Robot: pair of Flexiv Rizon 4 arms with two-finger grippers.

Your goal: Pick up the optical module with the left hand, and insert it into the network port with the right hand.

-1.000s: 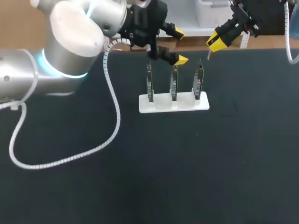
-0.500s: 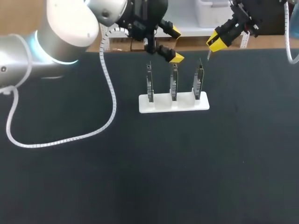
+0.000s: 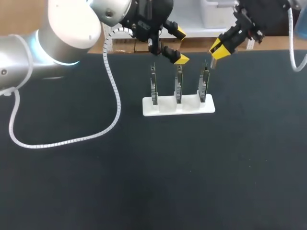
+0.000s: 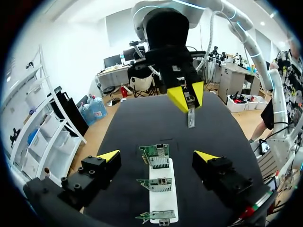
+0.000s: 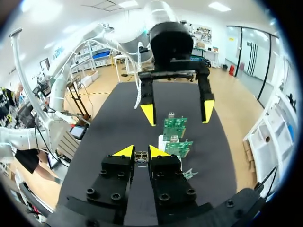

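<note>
The black surface (image 3: 144,182) carried everything near its far edge. The left end effector (image 3: 181,46) hung released above the middle board, holding nothing. The right end effector (image 3: 218,48) hovered by the stand's right end, clenched on the module, probably to line it up with a port. The white stand (image 3: 163,108) kept three boards (image 3: 178,86) upright, within reach from above. The small metal module (image 4: 191,117) pointed down.

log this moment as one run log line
left gripper open over cards | right gripper shut on optical module, not yet inserted | cards upright in white stand
</note>
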